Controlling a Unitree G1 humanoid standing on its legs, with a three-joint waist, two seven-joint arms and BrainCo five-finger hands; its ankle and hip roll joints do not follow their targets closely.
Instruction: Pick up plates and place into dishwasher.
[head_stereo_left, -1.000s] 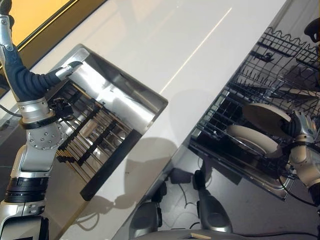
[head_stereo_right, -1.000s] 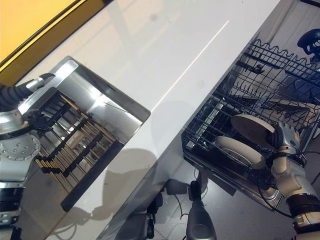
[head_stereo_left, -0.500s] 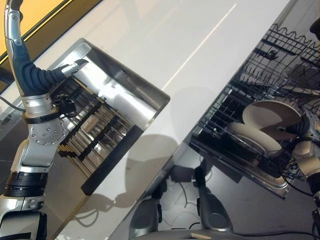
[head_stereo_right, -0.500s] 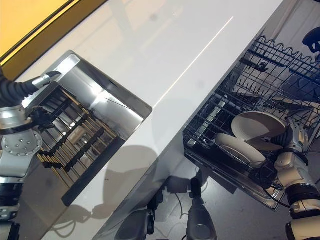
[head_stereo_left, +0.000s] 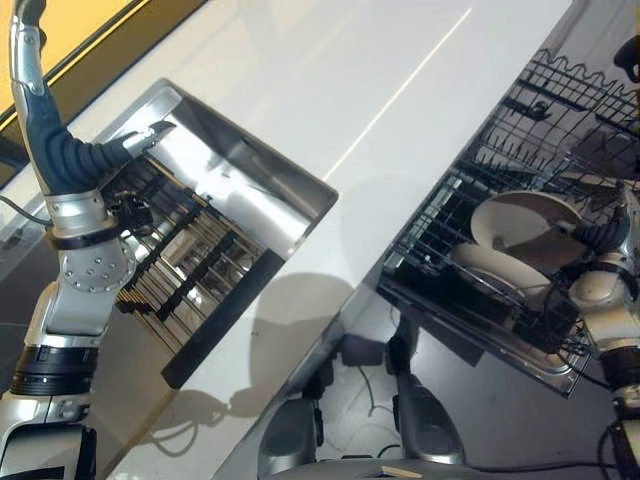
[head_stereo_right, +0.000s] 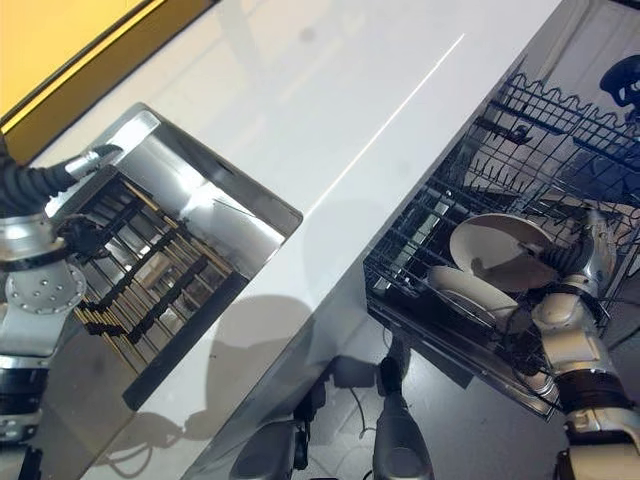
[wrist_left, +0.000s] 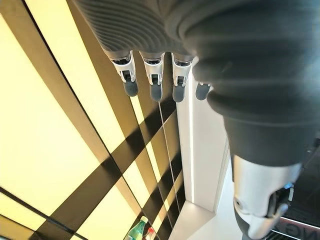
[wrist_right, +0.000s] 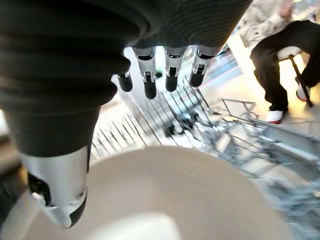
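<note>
Right eye view, right hand fingers relaxed, two plates in dishwasher rack.

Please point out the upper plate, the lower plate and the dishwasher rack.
upper plate (head_stereo_right: 497, 248), right eye view, on its pale face.
lower plate (head_stereo_right: 462, 289), right eye view, on its rim.
dishwasher rack (head_stereo_right: 535, 105), right eye view, on its far wire wall.

Lower plate seemingly half hidden behind upper plate.
</note>
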